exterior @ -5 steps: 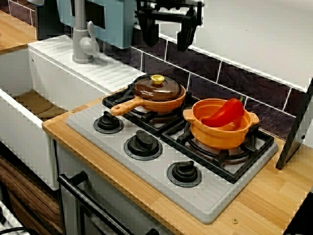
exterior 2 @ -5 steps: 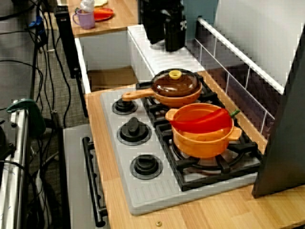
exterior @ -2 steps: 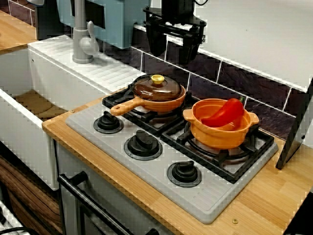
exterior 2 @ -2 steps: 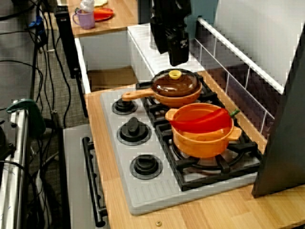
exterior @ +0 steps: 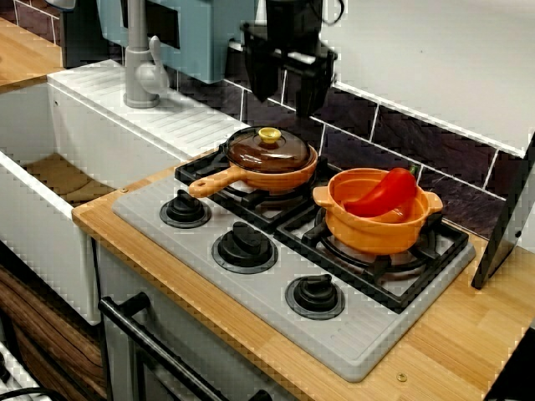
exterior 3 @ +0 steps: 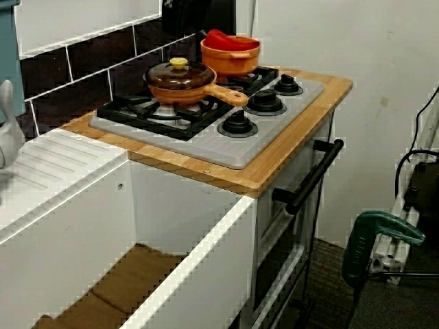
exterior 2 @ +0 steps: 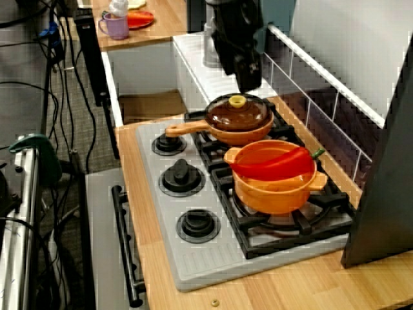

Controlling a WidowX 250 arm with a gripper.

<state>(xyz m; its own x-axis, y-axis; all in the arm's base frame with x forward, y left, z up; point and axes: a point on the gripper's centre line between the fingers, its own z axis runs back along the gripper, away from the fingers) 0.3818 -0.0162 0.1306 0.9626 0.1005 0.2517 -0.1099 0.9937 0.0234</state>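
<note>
Gripper above hob, over rear of left burner as seen from the front; close above lidded pan, not touching; fingers spread apart, nothing betw them. Pan on hob's left burner; brown lid on, w/ yellow knob; handle out twd hob's left dial. Orange pot on hob's right burner, just beside pan; red pepper lying in it, tip over rim. Three black dials along hob's front edge. Tap & white sink left of hob.
</note>
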